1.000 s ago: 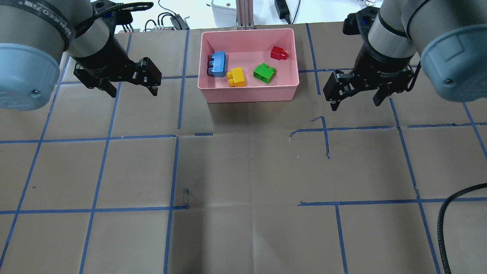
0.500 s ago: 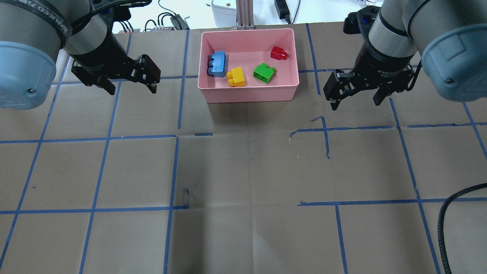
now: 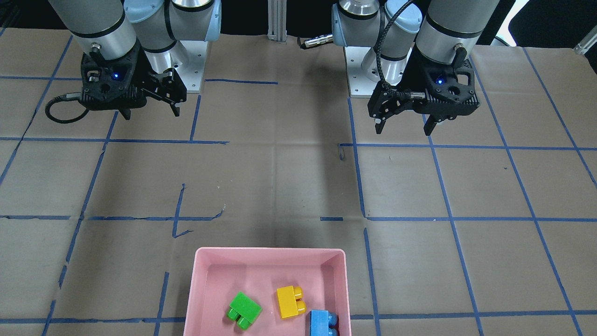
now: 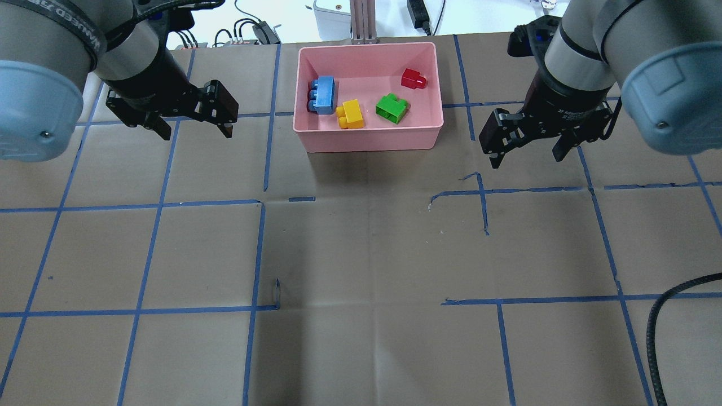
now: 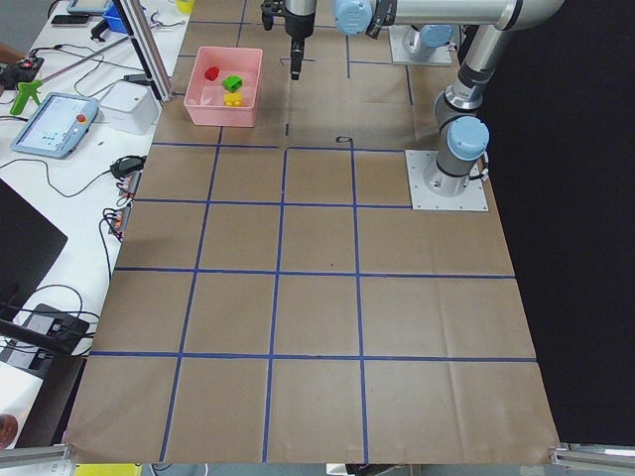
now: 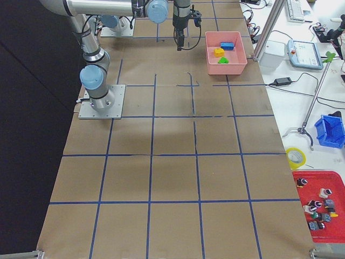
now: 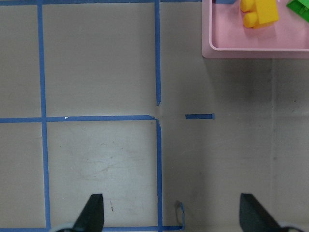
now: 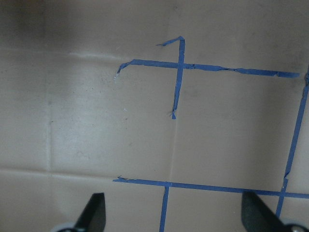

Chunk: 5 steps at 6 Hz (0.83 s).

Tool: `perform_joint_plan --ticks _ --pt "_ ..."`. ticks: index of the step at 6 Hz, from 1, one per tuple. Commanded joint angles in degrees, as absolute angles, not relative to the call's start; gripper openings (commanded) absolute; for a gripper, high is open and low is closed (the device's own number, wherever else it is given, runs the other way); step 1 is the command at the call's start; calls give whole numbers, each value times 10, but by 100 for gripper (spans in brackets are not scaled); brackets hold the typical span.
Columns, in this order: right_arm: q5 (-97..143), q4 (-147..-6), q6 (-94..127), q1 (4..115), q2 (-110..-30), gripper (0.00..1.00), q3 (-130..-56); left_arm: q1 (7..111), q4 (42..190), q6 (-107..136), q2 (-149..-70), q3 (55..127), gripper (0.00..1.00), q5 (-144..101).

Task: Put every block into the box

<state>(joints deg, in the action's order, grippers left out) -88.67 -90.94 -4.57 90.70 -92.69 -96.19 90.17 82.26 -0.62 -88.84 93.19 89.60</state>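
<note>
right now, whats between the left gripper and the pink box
No object: only bare brown table paper crossed by a blue tape line lies between the left gripper and the box. The overhead view shows it.

Blocks (image 4: 351,114) in pink box (image 4: 369,140), left tool (image 4: 197,134) and right tool (image 4: 528,160) spread alongside.

White lettering is printed on the black band (image 4: 73,31) around the left arm (image 4: 131,56) in the overhead view. It stands upside down and is cut by the frame edge, so no word can be made out. On the black housing (image 4: 571,110) above the right gripper (image 4: 527,159), small white print appears to begin with "2F"; the rest is too small.
</note>
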Motion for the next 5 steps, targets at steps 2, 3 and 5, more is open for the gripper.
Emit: perform_joint_plan --ticks 2,3,5 --pt "-888 -910 -47 907 -926 100 -962 902 823 -6 -889 936 99 894" --pt "-884 -912 -46 905 -927 100 -951 902 822 -6 -888 939 99 895" --pt "-890 -920 -47 890 -925 100 -946 902 822 -6 -888 938 99 895"
